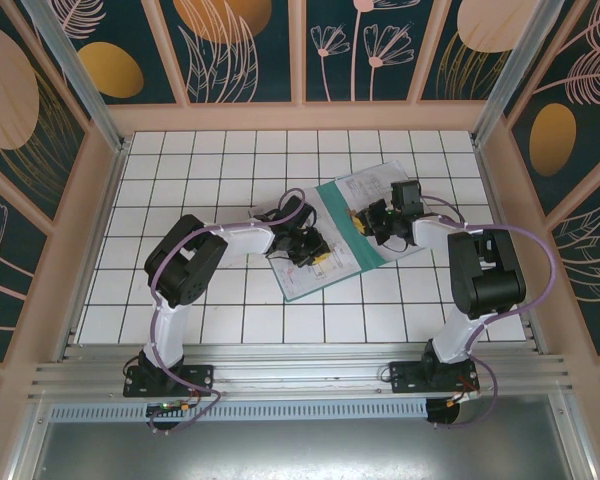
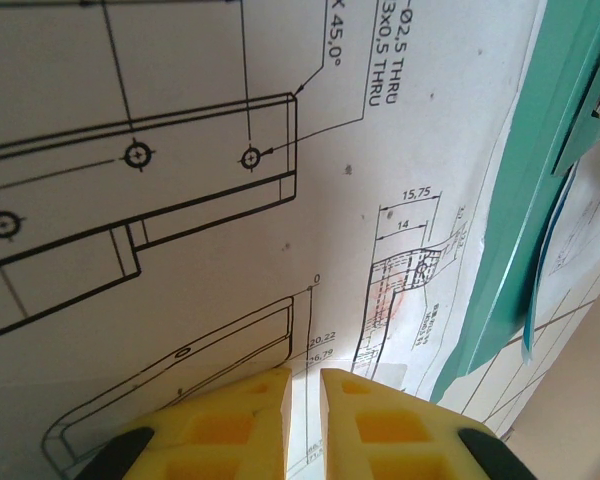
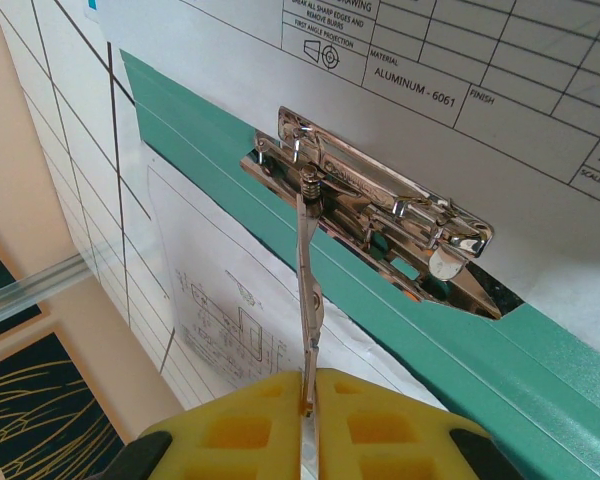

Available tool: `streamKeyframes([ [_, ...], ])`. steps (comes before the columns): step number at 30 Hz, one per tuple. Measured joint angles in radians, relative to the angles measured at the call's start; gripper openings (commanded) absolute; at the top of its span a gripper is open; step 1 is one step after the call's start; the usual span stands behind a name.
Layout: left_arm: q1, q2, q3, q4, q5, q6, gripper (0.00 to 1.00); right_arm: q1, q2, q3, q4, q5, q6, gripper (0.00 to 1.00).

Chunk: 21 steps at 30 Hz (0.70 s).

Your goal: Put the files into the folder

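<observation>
On the folder (image 3: pixel 560 375), right tool (image 3: pixel 308 400) pinches clip lever (image 3: pixel 308 280).

We list: files (image 1: pixel 365 195) (image 2: pixel 180 250) (image 3: pixel 430 60), white sheets with black technical drawings, lying flat across the open folder (image 1: pixel 315 288) (image 2: pixel 510 250) (image 3: pixel 480 380). The folder is teal-green, skewed mid-surface (image 1: pixel 180 180), with a chrome clip (image 3: pixel 380 210) whose lever is raised.

The folder (image 3: pixel 500 365) is plain teal-green, and the clip (image 3: pixel 380 200) on it is shiny silver. The files (image 2: pixel 180 260) on the folder are white with black line drawings. Under the folder, the table (image 1: pixel 180 180) is white with a dark grid. The left gripper (image 2: pixel 306 378) and right gripper (image 3: pixel 308 380) have yellow fingers.
</observation>
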Motion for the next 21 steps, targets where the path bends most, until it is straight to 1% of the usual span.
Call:
streamKeyframes([
  [2,0.000,0.000,0.000,-0.001,-0.001,0.000,0.17,0.000,0.000,0.000,0.000,0.000,-0.003,0.08],
  [4,0.000,-0.001,0.000,-0.004,-0.005,0.005,0.17,-0.001,0.000,0.000,-0.001,0.000,-0.011,0.01],
  [5,0.000,-0.001,0.000,-0.005,-0.008,0.008,0.17,-0.001,0.000,0.000,-0.001,0.000,-0.015,0.00],
  [13,-0.002,-0.034,0.039,-0.102,-0.075,0.060,0.28,-0.002,0.000,-0.013,0.004,0.000,-0.025,0.00],
  [18,-0.002,-0.074,0.041,-0.130,-0.082,0.080,0.29,-0.002,0.000,-0.020,0.014,-0.001,-0.025,0.00],
  [21,-0.002,-0.084,0.040,-0.136,-0.074,0.089,0.27,-0.002,0.000,-0.024,0.019,-0.001,-0.025,0.00],
])
